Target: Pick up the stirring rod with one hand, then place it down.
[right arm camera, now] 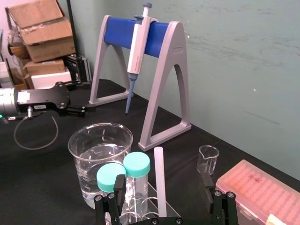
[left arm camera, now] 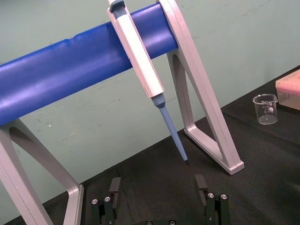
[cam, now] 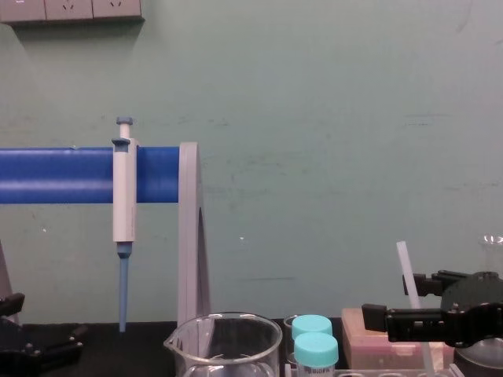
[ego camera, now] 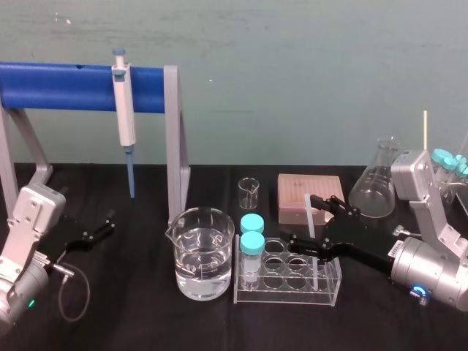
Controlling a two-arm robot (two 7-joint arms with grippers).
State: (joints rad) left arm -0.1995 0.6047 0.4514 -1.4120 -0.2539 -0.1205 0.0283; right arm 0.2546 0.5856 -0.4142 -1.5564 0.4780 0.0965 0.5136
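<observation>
a: both arms end in blocky silver-grey wrist housings [ego camera: 33,208]?
b: yes, with black, flat-fingered claws: the left claw [ego camera: 102,225] and the right claw [ego camera: 296,217]. small silver screws [left arm camera: 104,200] sit at the finger bases.
a: any cables?
b: a thin grey cable [ego camera: 73,292] loops off the left wrist, near a green light [ego camera: 31,303]. the right wrist has what looks like a blue glowing ring [ego camera: 419,292].

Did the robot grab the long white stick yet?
Not yet. Done: nothing so far; the stirring rod stands upright in the clear rack. In hand: the right gripper is open, with one jaw on each side of the rod, not pinching it. Left to do: close, lift the rod, then put it down. The left gripper sits open at the table's left.
</observation>
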